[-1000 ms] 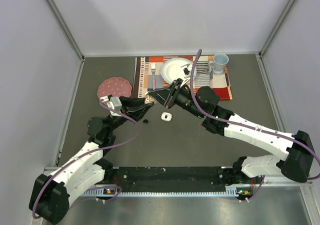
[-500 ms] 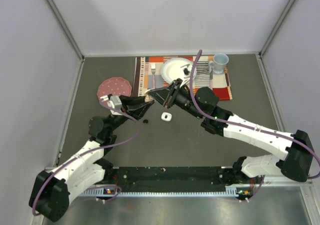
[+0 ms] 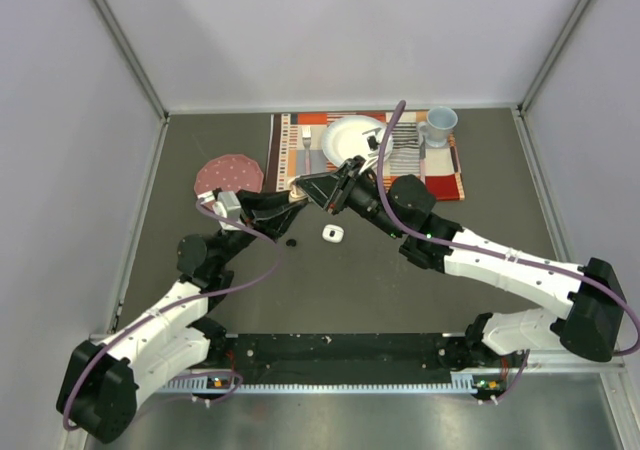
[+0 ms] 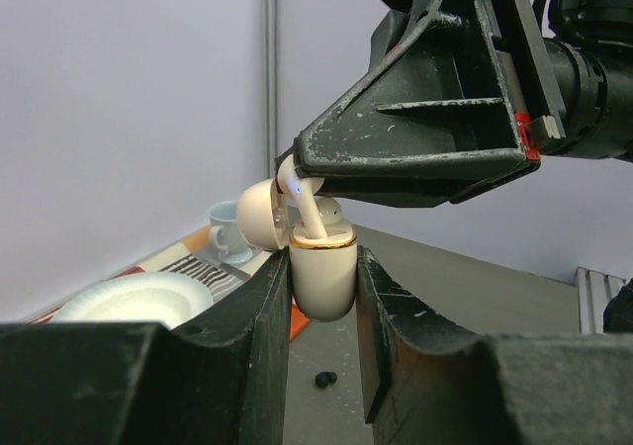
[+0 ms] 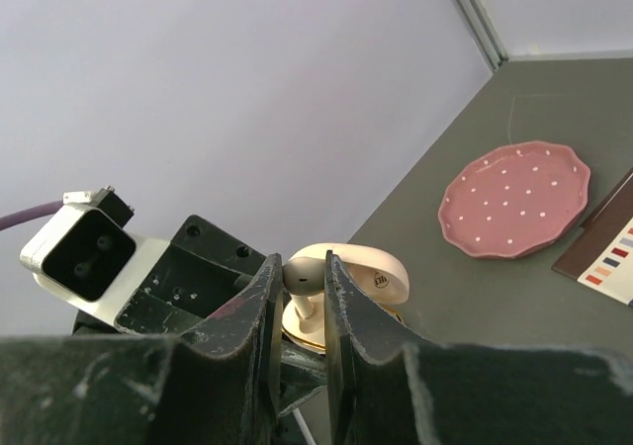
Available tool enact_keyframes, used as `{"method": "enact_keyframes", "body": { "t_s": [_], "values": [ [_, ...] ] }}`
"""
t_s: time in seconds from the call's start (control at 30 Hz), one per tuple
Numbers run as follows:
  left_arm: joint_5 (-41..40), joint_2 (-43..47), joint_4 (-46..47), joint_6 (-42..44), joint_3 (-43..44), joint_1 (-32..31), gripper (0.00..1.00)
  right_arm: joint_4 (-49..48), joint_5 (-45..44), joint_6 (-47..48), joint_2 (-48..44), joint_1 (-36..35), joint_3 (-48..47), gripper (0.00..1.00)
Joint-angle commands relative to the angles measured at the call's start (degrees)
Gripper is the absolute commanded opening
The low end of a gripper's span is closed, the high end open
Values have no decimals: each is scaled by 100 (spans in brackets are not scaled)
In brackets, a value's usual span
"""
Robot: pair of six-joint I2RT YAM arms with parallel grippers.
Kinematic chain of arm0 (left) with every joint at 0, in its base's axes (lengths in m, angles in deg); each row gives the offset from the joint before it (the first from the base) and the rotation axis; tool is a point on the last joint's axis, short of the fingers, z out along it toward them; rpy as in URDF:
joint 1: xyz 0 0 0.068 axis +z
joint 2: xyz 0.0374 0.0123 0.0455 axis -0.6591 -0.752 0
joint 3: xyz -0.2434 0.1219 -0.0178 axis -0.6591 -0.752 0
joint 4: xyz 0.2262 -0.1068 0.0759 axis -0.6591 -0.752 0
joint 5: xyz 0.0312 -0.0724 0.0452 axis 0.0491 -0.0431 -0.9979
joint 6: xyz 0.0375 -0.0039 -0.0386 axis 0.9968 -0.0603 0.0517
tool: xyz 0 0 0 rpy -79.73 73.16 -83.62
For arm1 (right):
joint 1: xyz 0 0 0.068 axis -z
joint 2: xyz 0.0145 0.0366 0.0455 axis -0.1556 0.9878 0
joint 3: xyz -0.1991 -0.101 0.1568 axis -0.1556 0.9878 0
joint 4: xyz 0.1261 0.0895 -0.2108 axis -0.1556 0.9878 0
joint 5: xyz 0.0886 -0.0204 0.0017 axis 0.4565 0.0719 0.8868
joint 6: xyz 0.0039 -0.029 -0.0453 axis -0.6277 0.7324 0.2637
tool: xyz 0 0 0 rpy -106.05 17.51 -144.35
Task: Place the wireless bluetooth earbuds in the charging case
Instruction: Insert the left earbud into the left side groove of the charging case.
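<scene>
My left gripper [image 3: 291,204] is shut on a cream-pink charging case [image 4: 322,272] and holds it upright above the table with its lid [image 5: 371,272] flipped open. My right gripper [image 3: 302,184] is shut on a pale pink earbud [image 5: 302,275] right above the case. The earbud's stem [image 4: 313,220] reaches down into the case's gold-rimmed opening. A black earbud [image 3: 291,240] lies on the table below the case and also shows in the left wrist view [image 4: 324,378]. Another cream-pink earbud is visible in the case.
A small white case-like object [image 3: 333,233] lies on the table just right of the grippers. A pink dotted plate [image 3: 228,177] sits at the left. A striped placemat [image 3: 290,155] at the back holds a white plate [image 3: 350,135] and a pale blue mug [image 3: 438,123].
My right gripper with the earbud has shifted slightly toward the back, and the left gripper with the case has followed a little. Both grips are unchanged.
</scene>
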Motion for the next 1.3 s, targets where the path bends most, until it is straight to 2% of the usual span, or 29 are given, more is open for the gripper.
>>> {"method": "enact_keyframes", "body": {
  "t_s": [0.0, 0.4, 0.77, 0.87, 0.97, 1.0, 1.07, 1.1, 1.27],
  "values": [
    [-319, 48, 699, -26, 109, -55, 0, -98, -38, 174, 66, -154, 45, 0],
    [-803, 91, 813, 97, 91, -90, 0, 192, -407, 508, 22, -330, 116, 0],
    [-750, 109, 761, 97, 109, -99, 0, 438, -460, 886, 31, -401, -16, 0],
    [-715, 118, 726, 97, 109, -99, 0, 500, -530, 930, 13, -392, -77, 7],
    [-645, 144, 620, 114, 100, -99, 0, 614, -583, 1088, -39, -392, -244, 22],
    [-636, 162, 585, 114, 91, -99, 0, 640, -566, 1149, -48, -392, -297, 30],
    [-636, 171, 559, 123, 56, -99, 0, 746, -574, 1229, -92, -392, -455, 36],
    [-645, 205, 541, 132, 47, -108, 0, 746, -592, 1264, -110, -392, -490, 42],
    [-680, 285, 471, 167, -14, -99, 0, 842, -583, 1387, -171, -392, -710, 50]
  ]
}}
